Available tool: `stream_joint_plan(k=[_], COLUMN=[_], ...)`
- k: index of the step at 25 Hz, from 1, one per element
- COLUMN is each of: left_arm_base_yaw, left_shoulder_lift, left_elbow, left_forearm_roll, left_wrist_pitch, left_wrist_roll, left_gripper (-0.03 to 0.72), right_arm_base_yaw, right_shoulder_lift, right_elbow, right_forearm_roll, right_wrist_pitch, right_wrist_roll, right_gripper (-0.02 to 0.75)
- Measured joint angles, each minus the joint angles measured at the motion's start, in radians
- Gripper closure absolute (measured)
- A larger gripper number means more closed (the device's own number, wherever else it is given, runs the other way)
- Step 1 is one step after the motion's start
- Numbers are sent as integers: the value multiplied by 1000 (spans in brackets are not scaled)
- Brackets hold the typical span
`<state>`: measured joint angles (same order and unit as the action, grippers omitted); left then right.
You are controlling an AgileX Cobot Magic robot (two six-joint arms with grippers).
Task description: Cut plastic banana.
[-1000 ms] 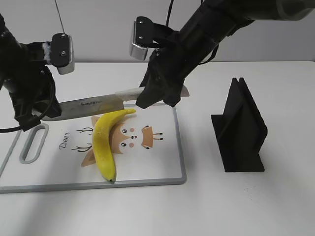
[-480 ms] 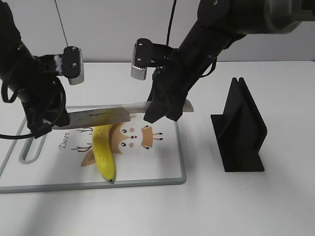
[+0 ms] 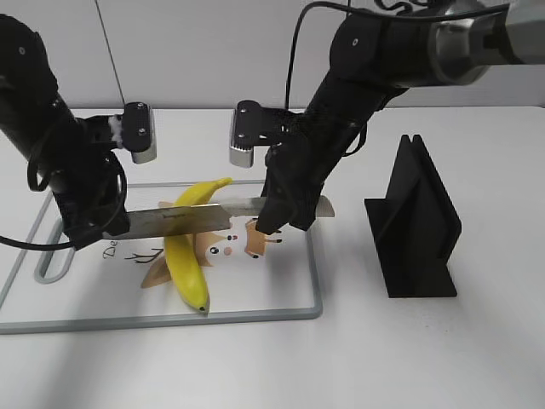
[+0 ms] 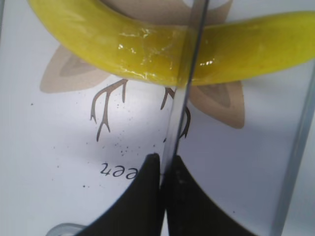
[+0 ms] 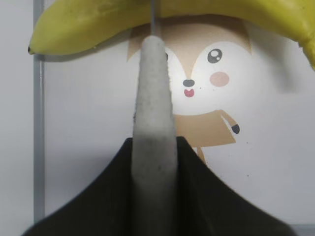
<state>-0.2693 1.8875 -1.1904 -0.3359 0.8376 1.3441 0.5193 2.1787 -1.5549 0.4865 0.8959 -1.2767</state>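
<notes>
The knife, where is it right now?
In the exterior view the knife lies across the banana over the cutting board, held between the left gripper and right gripper.

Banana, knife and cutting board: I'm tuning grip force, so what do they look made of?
Banana: glossy yellow plastic, judging by sharp highlights in the left wrist view. Knife: blade looks like brushed metal; its pale handle seems matte and speckled. Cutting board: smooth white, probably plastic, with a grey rim.
</notes>
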Motion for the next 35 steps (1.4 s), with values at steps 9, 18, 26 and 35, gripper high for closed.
stream_joint_plan(k=[9,18,26,35], left_arm_base_yaw=[0,1,0,0], left_shoulder_lift=[11,17,-68,-294], left_elbow=[-8,-9,9,12], left_forearm_roll=[-16,-20,-22,-18], left_wrist_pitch=[11,11,-22,-53], left_wrist_roll=[3,3,-1,-14], left_gripper=[691,691,691,549], right_arm_base_yaw=[-3,-3,0,0], right_shoulder_lift=[23,23,-33,-177], right_elbow=[0,0,3,3], right_forearm_roll=[-14,-15,-34,-59], right_wrist_pitch=[-1,-8,-30,-19], right_wrist_roll=[0,0,0,9], right_gripper=[555,555,555,556])
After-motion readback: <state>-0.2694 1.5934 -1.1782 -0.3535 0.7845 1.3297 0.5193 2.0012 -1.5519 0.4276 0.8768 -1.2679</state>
